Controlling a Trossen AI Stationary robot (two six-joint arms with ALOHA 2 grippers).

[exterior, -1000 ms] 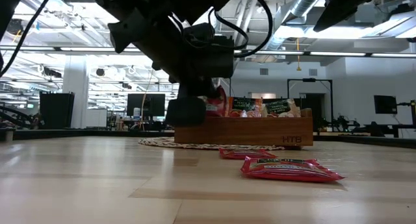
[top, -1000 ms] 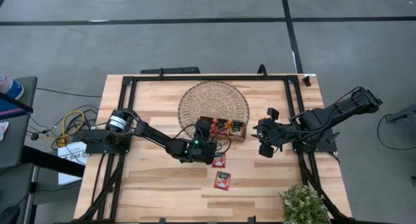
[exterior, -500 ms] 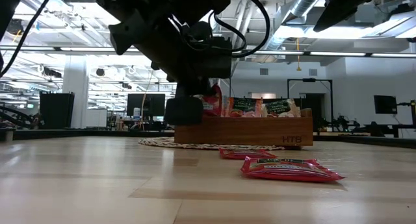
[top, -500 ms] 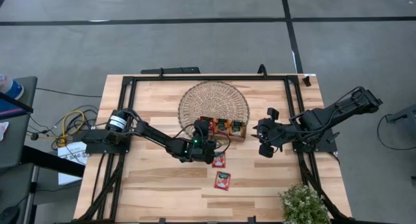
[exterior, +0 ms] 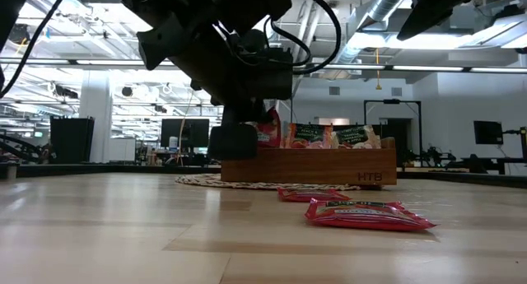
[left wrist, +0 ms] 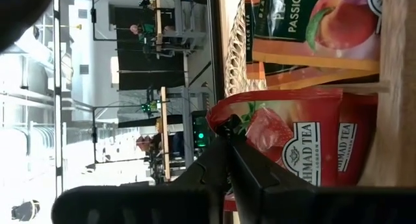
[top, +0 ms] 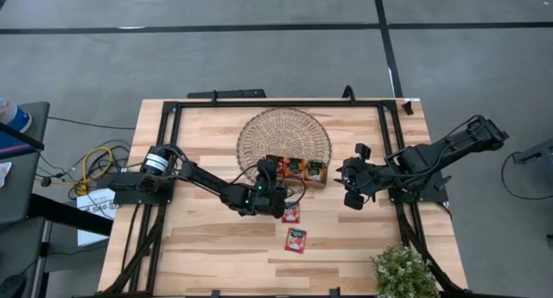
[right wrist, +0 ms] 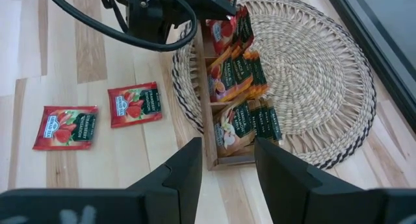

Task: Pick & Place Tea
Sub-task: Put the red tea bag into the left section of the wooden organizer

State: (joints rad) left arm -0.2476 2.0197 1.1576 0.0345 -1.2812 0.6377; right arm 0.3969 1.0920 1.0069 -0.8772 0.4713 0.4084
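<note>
We see the left gripper [top: 275,184] near the middle of the table [top: 199,246], at the left end of the wooden tray [exterior: 309,165], its fingers [left wrist: 260,182] pressed together on the top edge of a red strawberry tea sachet [left wrist: 305,146]. In the low view this held sachet [exterior: 267,128] stands upright at the tray's left end, higher than the tops of the other sachets [exterior: 329,137] that stand in the tray. Against the frames from one second and half a second before, we find hardly any difference: the sachet sits a shade higher above the tray wall than it did a second ago, and the arm's cable loop has shifted slightly; the high view is unchanged.

The tray rests on the near edge of a round woven mat [top: 285,136], which lies toward the far side of the table. In the right wrist view we see the tray's compartments [right wrist: 237,113] holding upright sachets with green bands and orange or pale faces.

Two more red sachets lie flat on the bare wood toward the table's near edge: one [top: 291,213] just beside the left gripper, the other [top: 296,239] a little nearer the edge. Both have kept their places.

The right gripper [top: 350,184] hovers to the right of the tray, its fingers [right wrist: 185,175] apart and holding nothing; it has not moved. A small green plant [top: 403,272] stands at the table's near right corner.
</note>
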